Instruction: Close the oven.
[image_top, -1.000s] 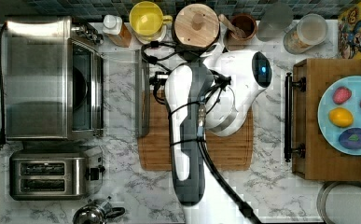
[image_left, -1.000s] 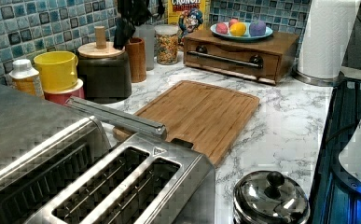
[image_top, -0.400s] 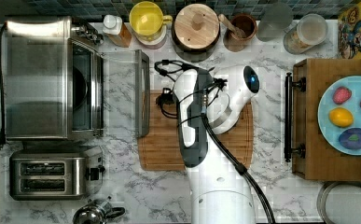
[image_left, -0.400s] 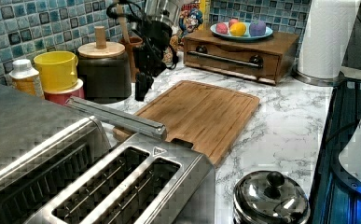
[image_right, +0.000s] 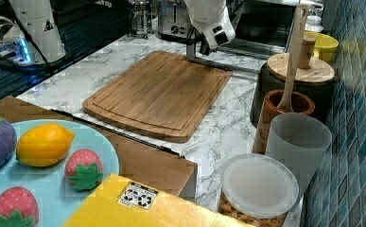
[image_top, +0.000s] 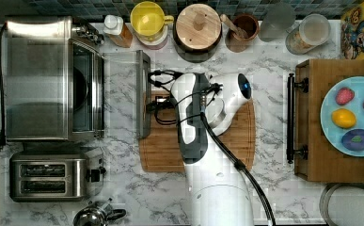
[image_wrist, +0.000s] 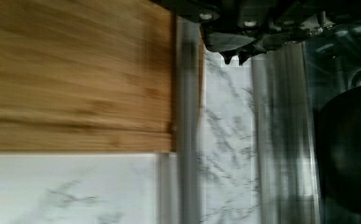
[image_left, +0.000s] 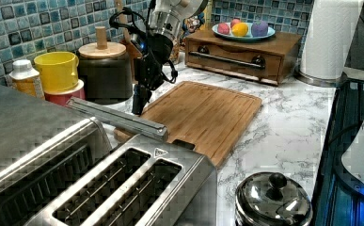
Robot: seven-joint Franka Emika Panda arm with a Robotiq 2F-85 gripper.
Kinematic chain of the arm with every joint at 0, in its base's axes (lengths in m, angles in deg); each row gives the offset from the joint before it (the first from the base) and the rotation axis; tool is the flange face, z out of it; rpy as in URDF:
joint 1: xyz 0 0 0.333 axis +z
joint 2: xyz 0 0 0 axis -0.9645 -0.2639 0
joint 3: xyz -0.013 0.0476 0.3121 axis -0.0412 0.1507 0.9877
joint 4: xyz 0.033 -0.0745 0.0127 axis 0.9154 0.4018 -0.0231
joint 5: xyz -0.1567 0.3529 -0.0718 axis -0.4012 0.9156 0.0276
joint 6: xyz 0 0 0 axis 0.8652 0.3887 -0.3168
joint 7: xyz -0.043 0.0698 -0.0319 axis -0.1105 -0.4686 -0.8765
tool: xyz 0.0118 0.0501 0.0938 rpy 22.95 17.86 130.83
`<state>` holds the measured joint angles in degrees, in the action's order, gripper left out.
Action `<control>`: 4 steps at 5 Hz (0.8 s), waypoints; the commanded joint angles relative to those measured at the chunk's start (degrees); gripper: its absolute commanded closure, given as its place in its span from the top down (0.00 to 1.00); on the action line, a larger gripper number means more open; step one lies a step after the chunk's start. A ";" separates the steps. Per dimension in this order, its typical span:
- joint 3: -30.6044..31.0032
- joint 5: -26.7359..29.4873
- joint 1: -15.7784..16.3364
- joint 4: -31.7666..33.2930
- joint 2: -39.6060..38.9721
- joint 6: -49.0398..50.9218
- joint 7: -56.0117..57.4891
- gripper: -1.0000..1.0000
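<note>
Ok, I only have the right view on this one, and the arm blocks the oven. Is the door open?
Observer: Yes. In the top view the oven has its glass door folded down flat over the counter.
Operator: And where is the tool?
Observer: In the left view the tool hangs just behind the door's handle, at the near edge of the cutting board. I cannot tell whether it touches the handle.

Kitchen: marble counter (image_top: 273, 61), tiled backsplash (image_left: 10, 28), toaster (image_top: 52, 180).

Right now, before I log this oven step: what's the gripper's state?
Gripper: nearly closed; it hangs just above the open oven door's handle, holding nothing visible.
</note>
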<state>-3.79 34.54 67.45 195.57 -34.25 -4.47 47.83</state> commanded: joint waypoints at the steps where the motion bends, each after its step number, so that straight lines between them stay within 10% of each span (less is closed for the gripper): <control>1: 2.84 2.67 3.98 -5.08 -2.78 -13.02 -0.27 0.00; 4: 5.94 3.44 0.45 -9.19 -4.23 -6.09 -0.97 0.00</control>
<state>-0.87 37.62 67.17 191.77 -39.87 -14.44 48.16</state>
